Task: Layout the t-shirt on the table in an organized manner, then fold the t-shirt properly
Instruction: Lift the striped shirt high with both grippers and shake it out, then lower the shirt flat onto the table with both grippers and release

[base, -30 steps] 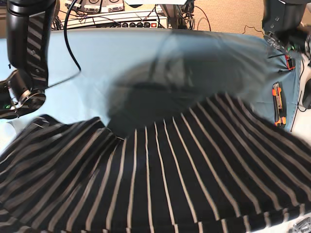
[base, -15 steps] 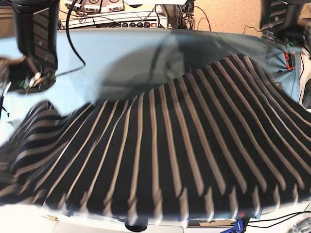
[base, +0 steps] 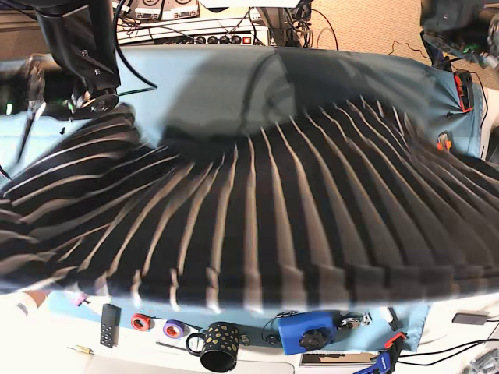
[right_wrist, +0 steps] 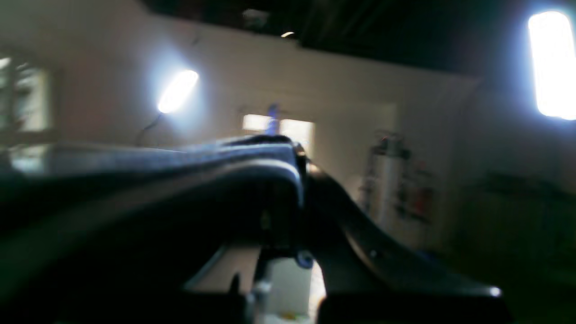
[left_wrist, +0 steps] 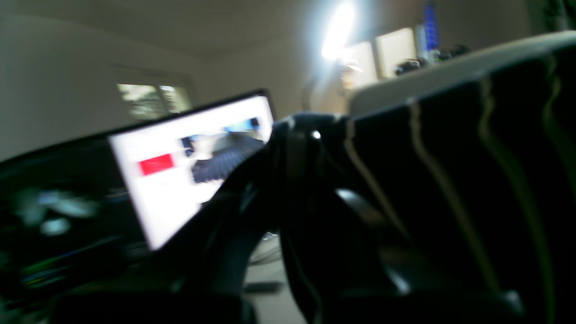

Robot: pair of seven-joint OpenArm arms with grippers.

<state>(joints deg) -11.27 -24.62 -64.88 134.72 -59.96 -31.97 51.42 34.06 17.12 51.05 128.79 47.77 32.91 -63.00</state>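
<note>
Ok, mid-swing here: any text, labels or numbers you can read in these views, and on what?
None can be read.
Monitor in the left wrist view: a white window with a red block, too blurred to read.
Blue device at the near table edge: no legible marking.
Black remote: buttons too small to read.
T-shirt: stripes only, no print.

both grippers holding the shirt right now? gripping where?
Yes. The left gripper and the right gripper each pinch an edge of the t-shirt; which part is too blurred to tell.
</note>
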